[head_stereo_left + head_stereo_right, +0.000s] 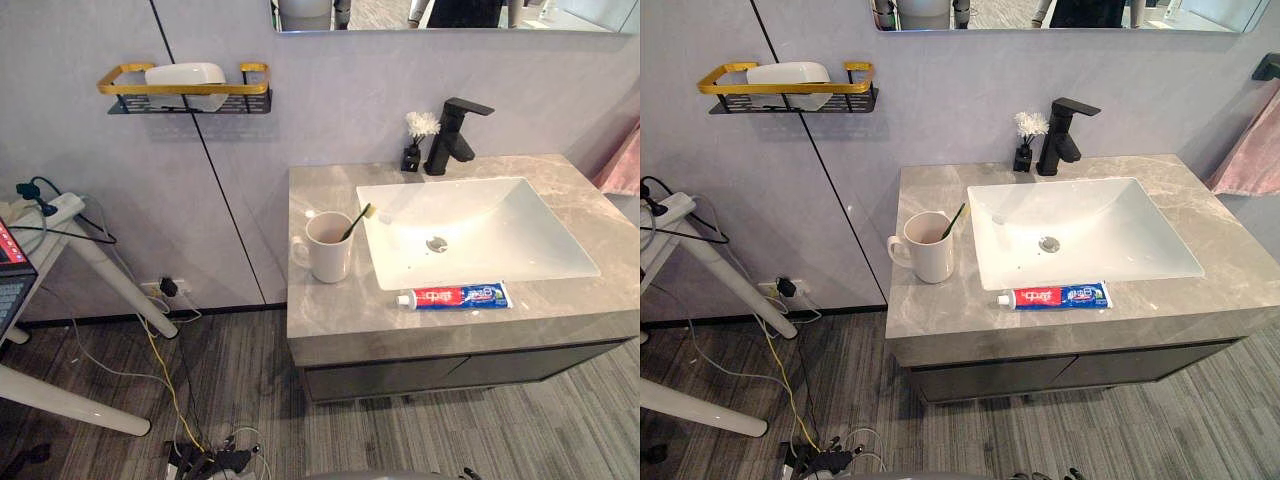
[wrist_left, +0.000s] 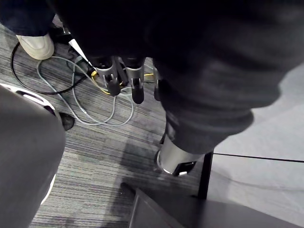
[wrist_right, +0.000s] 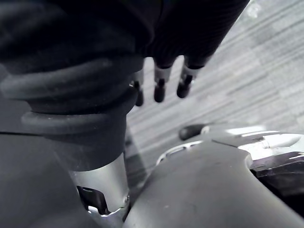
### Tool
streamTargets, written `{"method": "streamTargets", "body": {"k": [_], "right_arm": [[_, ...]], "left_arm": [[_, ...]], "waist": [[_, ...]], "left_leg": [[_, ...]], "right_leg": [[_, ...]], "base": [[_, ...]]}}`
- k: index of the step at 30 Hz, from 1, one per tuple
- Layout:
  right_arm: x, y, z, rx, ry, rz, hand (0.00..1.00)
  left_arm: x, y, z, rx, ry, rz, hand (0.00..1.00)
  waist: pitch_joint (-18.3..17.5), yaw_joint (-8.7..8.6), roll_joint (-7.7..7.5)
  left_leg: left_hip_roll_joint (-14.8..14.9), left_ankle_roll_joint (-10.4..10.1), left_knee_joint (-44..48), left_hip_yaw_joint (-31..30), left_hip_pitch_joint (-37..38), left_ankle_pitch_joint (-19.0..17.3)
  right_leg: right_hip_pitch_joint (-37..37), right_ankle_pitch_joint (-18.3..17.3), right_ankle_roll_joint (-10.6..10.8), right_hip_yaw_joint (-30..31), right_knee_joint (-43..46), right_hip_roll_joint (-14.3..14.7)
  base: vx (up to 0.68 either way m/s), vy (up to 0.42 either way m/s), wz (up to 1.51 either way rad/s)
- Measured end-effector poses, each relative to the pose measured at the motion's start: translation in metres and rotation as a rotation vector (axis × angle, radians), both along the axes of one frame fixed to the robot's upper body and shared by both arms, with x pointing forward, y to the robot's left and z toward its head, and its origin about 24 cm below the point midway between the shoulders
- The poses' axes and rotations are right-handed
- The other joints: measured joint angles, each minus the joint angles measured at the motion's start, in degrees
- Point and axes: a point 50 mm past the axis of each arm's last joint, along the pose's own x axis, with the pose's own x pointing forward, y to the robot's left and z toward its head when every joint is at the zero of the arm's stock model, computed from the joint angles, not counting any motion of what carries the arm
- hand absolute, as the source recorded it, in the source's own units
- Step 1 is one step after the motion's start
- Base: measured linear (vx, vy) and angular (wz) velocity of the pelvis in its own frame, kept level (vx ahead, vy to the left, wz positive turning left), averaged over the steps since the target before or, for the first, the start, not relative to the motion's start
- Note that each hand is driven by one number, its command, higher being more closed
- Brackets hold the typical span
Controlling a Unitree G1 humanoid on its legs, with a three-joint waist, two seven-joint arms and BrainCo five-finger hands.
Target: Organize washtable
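Grey panelled wall [image 1: 330, 100] behind, grey striped carpet floor [image 1: 250, 380] below, lower edge of a mirror [image 1: 450, 15] above.

1. Bench [image 1: 330, 310]: grey stone-look washstand top over a dark cabinet, set against the wall.
2. Basin [image 1: 500, 230]: white, rectangular, sunk into the right part of the bench, drain at its centre.
3. Faucet [image 1: 452, 135]: matte black, upright at the back edge of the basin, spout pointing right.
4. Small black vase [image 1: 412, 157] with a white flower head, just left of the faucet.
5. Mug [image 1: 328, 250]: white, upright, on the bench just left of the basin, handle turned left.
6. Toothbrush [image 1: 357, 222]: dark green handle, standing tilted in the mug, its pale top end leaning over the basin's rim.
7. Toothpaste tube [image 1: 455, 296]: red, white and blue, lying flat along the front strip of the bench just before the basin, cap to the left.
8. Wall shelf [image 1: 180, 90]: black wire basket with a gold rail, mounted well left of the bench; a white dish-like object [image 1: 185, 75] sits in it.
9. Pink towel [image 1: 622, 165]: hanging at the far right.
10. Left hand [image 2: 114, 78]: hanging low over the floor, fingers relaxed, grasping nothing.
11. Right hand [image 3: 159, 85]: likewise low over the floor, fingers loose and straight, empty.
12. Person's pale shoe [image 2: 33, 45] on the floor near the left hand.
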Motion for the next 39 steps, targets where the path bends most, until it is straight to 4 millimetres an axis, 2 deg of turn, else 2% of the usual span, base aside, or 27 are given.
{"method": "streamTargets", "body": {"k": [6, 12, 17, 20, 22, 23, 24, 25, 27, 28, 29, 31, 32, 33, 34, 36, 39], "right_arm": [[0.000, 0.000, 0.000, -0.001, 0.001, 0.001, 0.00], [-0.001, -0.006, 0.000, -0.014, 0.018, 0.015, 0.00], [-0.005, -0.007, -0.001, -0.027, 0.047, 0.019, 0.00], [-0.006, -0.008, -0.001, -0.030, 0.048, 0.019, 0.00], [-0.005, -0.009, -0.001, -0.033, 0.047, 0.030, 0.00], [-0.006, -0.009, -0.001, -0.036, 0.050, 0.038, 0.00], [-0.007, -0.010, -0.001, -0.038, 0.051, 0.040, 0.00], [-0.007, -0.010, -0.001, -0.040, 0.048, 0.042, 0.00], [-0.006, -0.014, 0.001, -0.057, 0.044, 0.064, 0.00], [-0.008, -0.016, 0.001, -0.064, 0.049, 0.081, 0.00], [-0.009, -0.017, 0.001, -0.067, 0.054, 0.089, 0.00], [-0.010, -0.017, 0.002, -0.069, 0.058, 0.095, 0.00], [-0.010, -0.018, 0.002, -0.072, 0.059, 0.100, 0.00], [-0.009, -0.020, 0.002, -0.076, 0.056, 0.102, 0.00], [-0.009, -0.021, 0.002, -0.077, 0.057, 0.102, 0.00], [-0.013, -0.021, 0.002, -0.077, 0.064, 0.094, 0.00], [-0.013, -0.021, 0.003, -0.073, 0.060, 0.096, 0.00]], "left_arm": [[0.000, 0.000, 0.000, 0.001, -0.002, -0.001, 0.00], [0.002, 0.002, 0.001, 0.016, -0.002, -0.046, 0.00], [-0.004, 0.021, 0.003, 0.071, 0.016, -0.040, 0.00], [0.006, 0.036, 0.016, 0.155, -0.068, 0.024, 0.00], [0.025, 0.053, 0.038, 0.247, -0.201, 0.074, 0.00], [0.042, 0.068, 0.062, 0.324, -0.322, 0.115, 0.00], [0.056, 0.082, 0.090, 0.409, -0.449, 0.149, 0.00], [0.062, 0.088, 0.104, 0.452, -0.509, 0.157, 0.00], [0.081, 0.099, 0.159, 0.598, -0.719, 0.145, 0.00], [0.088, 0.099, 0.190, 0.678, -0.837, 0.133, 0.00], [0.092, 0.098, 0.205, 0.715, -0.895, 0.121, 0.00], [0.098, 0.089, 0.254, 0.827, -1.085, 0.093, 0.00], [0.099, 0.087, 0.263, 0.854, -1.122, 0.091, 0.00], [0.100, 0.082, 0.284, 0.914, -1.204, 0.074, 0.00], [0.100, 0.080, 0.294, 0.938, -1.242, 0.061, 0.00], [0.103, 0.065, 0.339, 1.042, -1.434, -0.029, 0.00], [0.114, 0.043, 0.379, 1.109, -1.648, -0.102, 0.00]], "waist": [[0.01, 0.08, 0.00], [-0.05, 0.33, 0.10], [0.00, 1.55, 0.01], [-0.07, 1.72, 0.22], [-0.03, 2.19, 0.37], [-0.01, 3.20, 0.48], [-0.15, 3.32, 0.69], [-0.10, 3.40, 0.87], [-0.03, 3.67, 1.83], [-0.11, 4.48, 2.38], [-0.10, 4.82, 2.58], [-0.66, 4.89, 3.51], [-0.76, 4.88, 3.66], [-1.00, 5.09, 4.20], [-1.06, 5.28, 4.31], [-1.17, 6.00, 4.42], [-1.70, 6.02, 4.35]], "left_leg": [[-0.32, 0.02, -0.09, -1.55, -0.69, 0.04], [-2.11, 0.54, -1.80, -4.64, -0.93, 0.96], [-2.61, 0.59, -1.80, -6.35, -1.11, 0.99], [-2.73, 0.60, -1.70, -7.92, -1.85, 1.00], [-2.86, 0.78, -1.58, -8.86, -2.81, 1.11], [-2.96, 0.82, -1.38, -9.28, -3.21, 1.15], [-3.16, 0.94, -0.99, -10.07, -3.89, 1.22], [-3.32, 1.05, -0.84, -10.61, -4.12, 1.29], [-3.94, 1.33, -0.70, -11.86, -4.17, 1.49], [-4.08, 1.33, -0.30, -12.07, -4.21, 1.49], [-4.12, 1.33, 0.22, -12.25, -4.38, 1.48], [-4.13, 1.33, 1.22, -14.16, -5.33, 1.48], [-4.12, 1.33, 1.27, -14.43, -5.54, 1.48], [-4.09, 1.40, 1.21, -14.61, -5.78, 1.55], [-4.10, 1.43, 1.20, -14.68, -5.79, 1.67], [-4.23, 1.39, 1.22, -15.93, -5.63, 2.08], [-5.00, 1.51, 0.27, -17.64, -6.00, 3.42]], "right_leg": [[0.30, -0.13, 0.17, -1.58, -0.02, -0.42], [1.38, 0.01, 0.65, -4.62, -1.40, -1.75], [3.21, 0.21, 0.86, -6.20, -3.15, -1.95], [3.42, 0.21, 0.86, -7.31, -3.22, -2.03], [3.31, 0.21, 0.86, -8.43, -3.21, -2.15], [3.28, 0.21, 0.86, -8.94, -3.20, -2.25], [3.37, 0.21, 0.85, -9.77, -3.16, -2.43], [3.54, 0.21, 0.85, -10.08, -3.09, -2.56], [4.41, 0.21, 0.85, -11.37, -2.94, -3.08], [4.62, 0.20, 0.85, -11.55, -2.66, -3.32], [4.77, 0.20, 0.85, -11.73, -2.54, -3.41], [5.18, 0.19, 0.85, -13.30, -2.02, -3.37], [5.22, 0.17, 0.85, -13.59, -2.01, -3.32], [5.29, 0.17, 0.84, -14.30, -2.02, -3.24], [5.37, 0.17, 0.84, -14.40, -2.02, -3.22], [6.15, 0.10, 0.82, -15.19, -2.05, -3.17], [6.23, -0.32, 1.20, -16.60, -2.05, -3.56]], "base": [[0.00, 0.001, 0.10], [0.02, 0.024, 0.27], [0.05, 0.014, 0.14], [0.03, 0.005, 0.26], [0.01, 0.001, 0.24], [-0.01, 0.006, 0.25], [-0.01, 0.009, 0.30], [-0.01, 0.013, 0.39], [-0.01, 0.023, 0.32], [-0.02, 0.032, 0.17], [-0.03, 0.022, 0.25], [-0.05, 0.000, 0.35], [-0.07, -0.019, 0.27], [-0.05, -0.014, 0.16], [-0.09, -0.020, 0.15], [-0.09, -0.022, 0.18], [-0.11, -0.016, 0.32]]}}
